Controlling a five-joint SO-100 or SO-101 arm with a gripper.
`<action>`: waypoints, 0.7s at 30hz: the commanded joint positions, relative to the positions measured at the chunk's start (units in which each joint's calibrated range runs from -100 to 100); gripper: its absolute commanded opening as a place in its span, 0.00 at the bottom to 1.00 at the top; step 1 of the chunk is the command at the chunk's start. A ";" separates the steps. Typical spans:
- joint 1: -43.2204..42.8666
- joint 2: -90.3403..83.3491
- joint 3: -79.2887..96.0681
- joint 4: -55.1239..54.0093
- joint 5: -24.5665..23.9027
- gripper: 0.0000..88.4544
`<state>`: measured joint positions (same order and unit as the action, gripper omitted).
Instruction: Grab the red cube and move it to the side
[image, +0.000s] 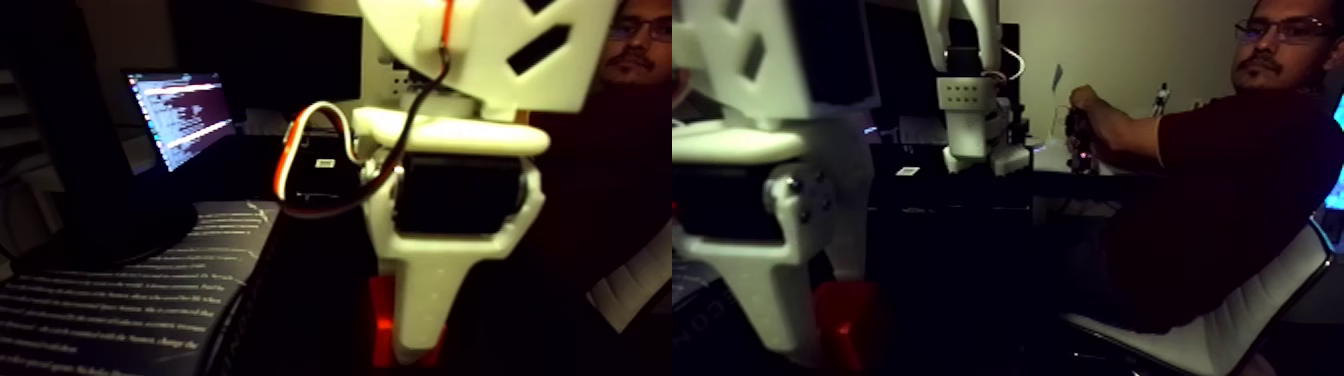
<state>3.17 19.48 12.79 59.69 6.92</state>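
A white two-finger gripper (420, 335) hangs close before the camera in the fixed view, a wide picture made of two nearly equal halves side by side, its broad pointed finger (425, 300) reaching down to the bottom edge in the left half. The red cube (382, 325) sits low in that half, pressed against the back and left side of this finger, its lower part glowing brighter red near the dark surface. The second finger is hidden behind the first, so whether the jaws are clenched on the cube or merely standing beside it cannot be told. Red, white and black cables (300, 160) loop from the arm's left side. A lit laptop screen (185, 115) stands at the far left, behind a dark printed sheet (130, 300). In the right half, a seated person (1210, 170) has a hand on a small dark device beside a second white arm (975, 110) on a dark desk.
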 joint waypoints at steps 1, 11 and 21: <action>-0.17 -0.74 -1.05 -0.40 -0.15 0.07; -0.75 -3.43 -1.41 3.15 0.44 0.07; -1.00 -22.00 -2.32 16.24 4.22 0.07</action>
<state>2.16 4.42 12.43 73.64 10.28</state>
